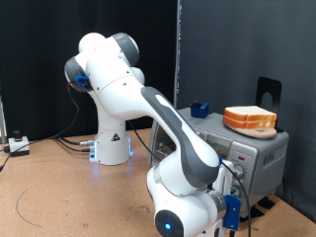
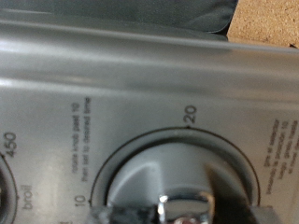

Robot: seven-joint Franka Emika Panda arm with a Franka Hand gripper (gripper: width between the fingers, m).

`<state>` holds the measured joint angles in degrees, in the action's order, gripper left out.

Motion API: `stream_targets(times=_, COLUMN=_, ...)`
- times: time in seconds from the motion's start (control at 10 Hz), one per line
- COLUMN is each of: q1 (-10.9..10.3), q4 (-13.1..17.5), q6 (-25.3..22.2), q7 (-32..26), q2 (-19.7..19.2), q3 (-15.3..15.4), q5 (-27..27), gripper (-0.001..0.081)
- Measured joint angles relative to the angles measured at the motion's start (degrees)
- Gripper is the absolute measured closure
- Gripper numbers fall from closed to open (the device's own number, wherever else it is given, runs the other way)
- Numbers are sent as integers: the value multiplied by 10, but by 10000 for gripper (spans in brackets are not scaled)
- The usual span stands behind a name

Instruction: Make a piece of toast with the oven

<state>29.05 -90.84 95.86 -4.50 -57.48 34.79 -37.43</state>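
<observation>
Silver oven at right of exterior frame, gripper at timer knob, finger spread unclear, bread stack on top.

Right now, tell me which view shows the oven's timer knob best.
The wrist view. The timer knob fills the frame's lower part, with 10 and 20 marks legible and the gripper right at it. In the exterior view the arm hides part of the oven panel; its silver body and stacked bread on top show.
</observation>
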Motion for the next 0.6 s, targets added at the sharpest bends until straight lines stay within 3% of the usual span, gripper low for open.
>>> stream_targets(times=0.1, q1=4, q4=-14, q6=20, q7=-39, q2=9, q3=3, q5=0, gripper=710)
stream_targets(times=0.4, q1=30, q4=-105, q6=134, q7=-177, q2=71, q3=24, q5=-24, gripper=708)
stream_targets(times=0.6, q1=42, q4=-139, q6=177, q7=-232, q2=90, q3=34, q5=-46, gripper=705)
